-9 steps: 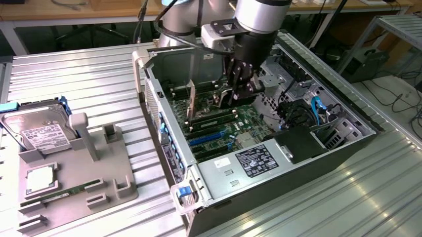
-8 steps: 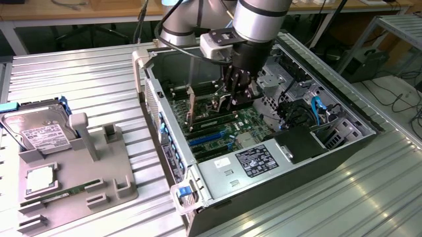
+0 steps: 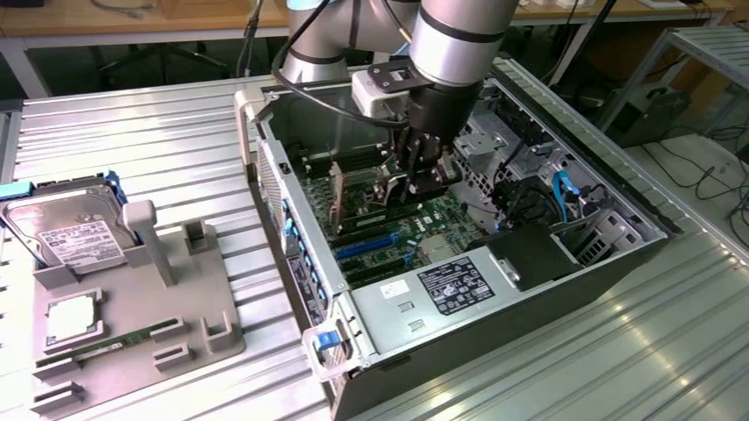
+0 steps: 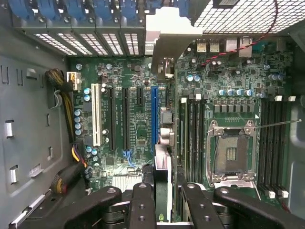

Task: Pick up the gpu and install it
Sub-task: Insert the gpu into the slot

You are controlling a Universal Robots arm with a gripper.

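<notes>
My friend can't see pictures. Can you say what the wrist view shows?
The gripper holds the gpu edge-on, above the green motherboard inside an open computer case. A blue slot and an empty processor socket lie below.

Bright, even overhead light; soft focus

The arm (image 3: pixel 451 39) has silver tubes with black bands, a black cable (image 3: pixel 307 88), and a black-fingered gripper (image 3: pixel 424 180).

Metal table (image 3: pixel 140 149), PC case (image 3: pixel 468 351), grey tray (image 3: pixel 129 324)
</notes>
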